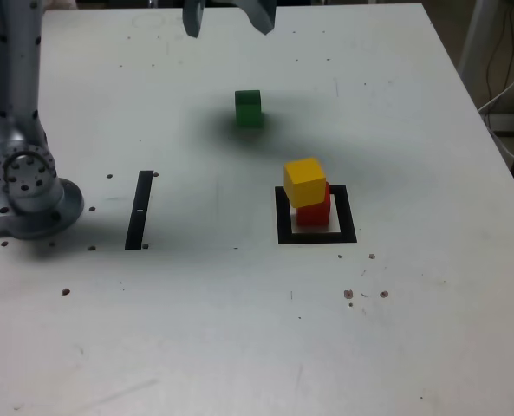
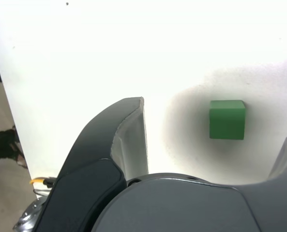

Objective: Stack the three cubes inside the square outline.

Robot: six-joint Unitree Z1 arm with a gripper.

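The yellow cube [image 1: 304, 181] sits on top of the red cube [image 1: 315, 209], and the pair stands inside the black square outline [image 1: 283, 217] on the white table [image 1: 239, 329]. The yellow one is turned a little against the red one and overhangs it toward the exterior view's left. Only a sliver of the outline's pale centre shows around the base of the red cube.

The green cube [image 1: 248, 108] is on its own, flat on the table, well apart from the square and farther from the camera, up and to the exterior view's left of the stack. A soft dark shadow spreads on the table around it. In the wrist view the same green cube [image 2: 227, 119] lies on the bright tabletop, apart from the two dark fingers, seen in the gap between them.

The gripper [image 1: 229, 17] hangs at the top edge of the exterior view, above the table and beyond the green cube. Its jaws stand wide apart and there is nothing between them; it touches no cube.

Toward the exterior view's left, a narrow straight black strip [image 1: 139, 210] lies on the table. Further left again stands the arm's grey round base [image 1: 31, 195], with the arm's column rising out of the picture.
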